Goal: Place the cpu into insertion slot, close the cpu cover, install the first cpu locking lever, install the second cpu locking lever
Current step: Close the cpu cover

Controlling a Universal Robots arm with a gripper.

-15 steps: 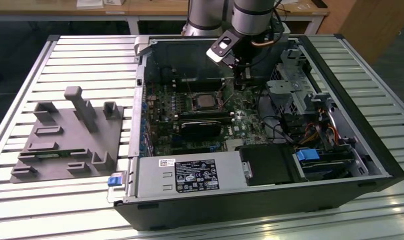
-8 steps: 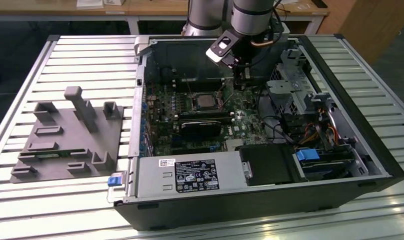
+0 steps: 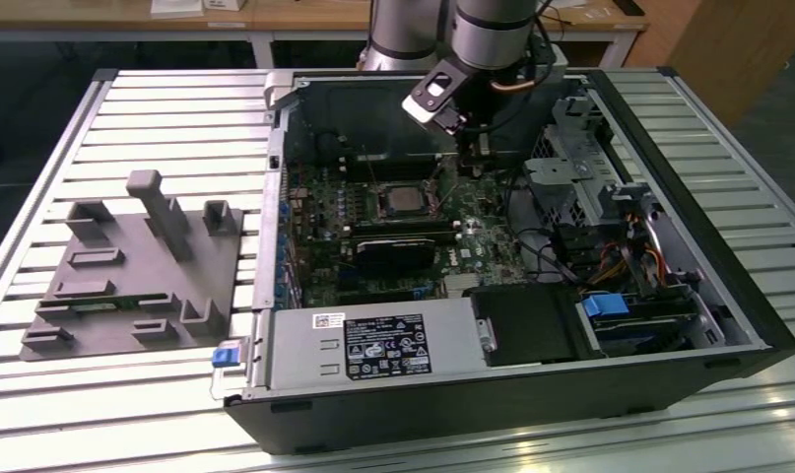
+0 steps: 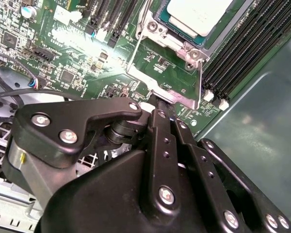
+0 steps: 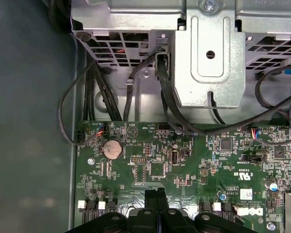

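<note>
Second wrist view: tool (image 4: 159, 106) clenched, apparently touching the open cpu cover (image 4: 179, 97) edge, cpu (image 4: 199, 14) seated beyond.

cpu (image 4: 199, 13) on motherboard (image 4: 77, 53) inside case (image 3: 502, 414)

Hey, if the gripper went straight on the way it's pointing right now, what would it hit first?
Probably the silvery edge of the cpu cover, which sits just ahead of the gripper in the second wrist view, though depth is unclear.
</note>
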